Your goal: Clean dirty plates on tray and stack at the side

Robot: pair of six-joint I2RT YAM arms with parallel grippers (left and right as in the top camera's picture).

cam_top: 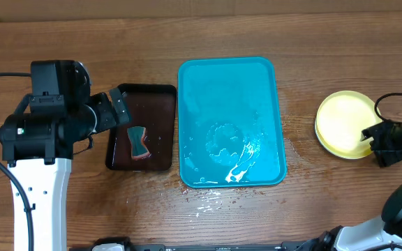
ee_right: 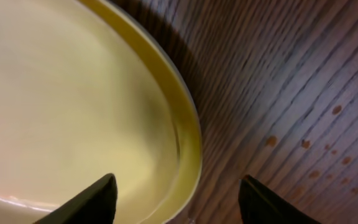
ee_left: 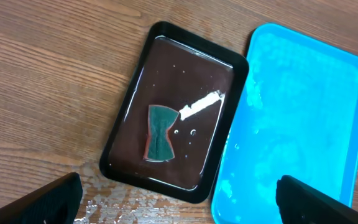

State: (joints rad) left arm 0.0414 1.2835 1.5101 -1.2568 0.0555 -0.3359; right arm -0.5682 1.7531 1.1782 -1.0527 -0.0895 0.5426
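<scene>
Left gripper [ee_left: 179,180]: fingers wide apart, empty, cropped at bottom edge.
Right gripper [ee_right: 179,180]: spread astride rim of plates [cam_top: 342,124].
plates: right of frame, number stacked unclear.

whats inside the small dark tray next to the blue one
A green, hourglass-shaped sponge with an orange-red edge lies flat in the dark tray, in what looks like shallow liquid. The tray floor under the sponge is covered.
</scene>
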